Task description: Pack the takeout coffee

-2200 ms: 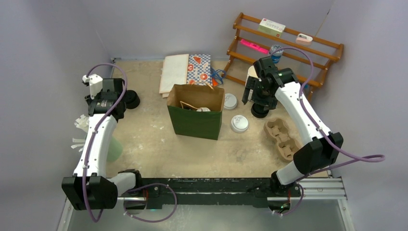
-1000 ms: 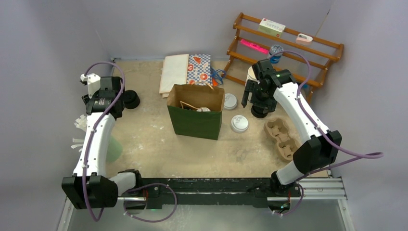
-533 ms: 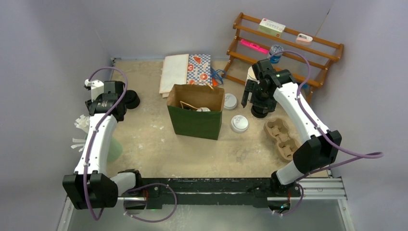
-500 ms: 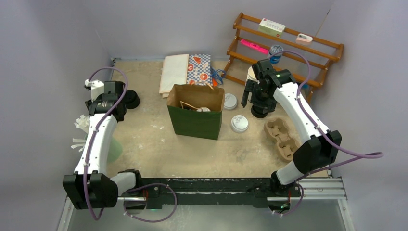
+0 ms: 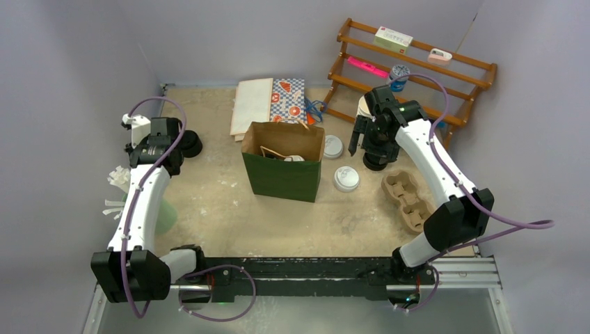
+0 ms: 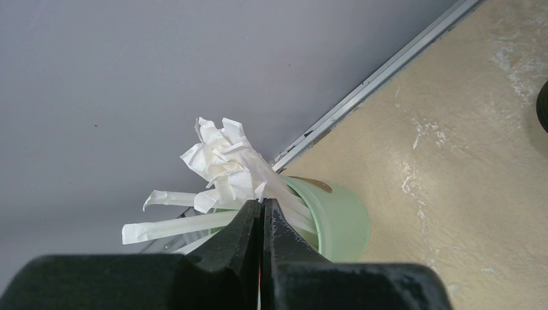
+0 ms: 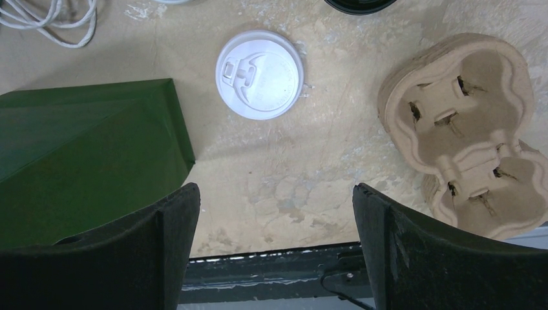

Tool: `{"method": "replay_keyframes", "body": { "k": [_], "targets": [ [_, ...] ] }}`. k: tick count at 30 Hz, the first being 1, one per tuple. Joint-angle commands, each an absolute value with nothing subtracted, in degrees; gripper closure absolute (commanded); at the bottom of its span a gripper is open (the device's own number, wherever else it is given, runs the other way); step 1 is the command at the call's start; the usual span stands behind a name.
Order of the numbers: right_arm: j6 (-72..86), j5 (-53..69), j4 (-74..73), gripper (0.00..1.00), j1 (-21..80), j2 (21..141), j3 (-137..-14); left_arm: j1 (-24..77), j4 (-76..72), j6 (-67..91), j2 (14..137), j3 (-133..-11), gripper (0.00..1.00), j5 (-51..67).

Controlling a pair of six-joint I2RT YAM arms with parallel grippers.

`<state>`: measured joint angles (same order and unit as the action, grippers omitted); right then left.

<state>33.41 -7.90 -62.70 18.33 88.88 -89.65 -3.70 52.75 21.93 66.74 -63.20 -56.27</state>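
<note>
At the left hand (image 6: 262, 208), the jaws are seen pressed fully together just in front of the paper-wrapped straws (image 6: 223, 161) standing in a mint-green cup (image 6: 339, 223) by the left wall. Whether a wrapper is pinched cannot be told. If one is caught, the whole bunch could be dragged out, or the light cup tipped, when the hand is lifted. If none is caught, the hand would be raised empty.

At the right hand (image 7: 274, 194), the jaws are held wide apart with nothing between them. The takeout coffee (image 5: 376, 164) is judged to be the dark cup standing on the counter (image 7: 291, 161) close under that hand, just beside the pulp carrier (image 7: 465, 123). No white lid is made out on it. Should the hand be lowered off-centre, the rim could be struck and the cup knocked over, well short of the green bag (image 7: 84, 148).
</note>
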Motion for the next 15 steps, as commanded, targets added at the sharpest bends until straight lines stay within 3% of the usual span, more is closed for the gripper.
{"method": "replay_keyframes", "body": {
  "k": [1,11,15],
  "targets": [
    [32.92,-7.56,-63.16,0.11,18.19,89.73,-89.81,-4.04,51.89,22.39,65.82,-65.96,1.00,-59.33],
    [32.53,-7.12,-62.64,0.11,18.24,89.66,-89.70,-3.94,58.78,26.68,66.42,-82.76,1.00,-49.32],
    [32.77,-6.55,-62.38,0.11,18.21,89.47,-90.48,-3.96,51.15,23.75,61.29,-88.83,1.00,-41.63]
  ]
}}
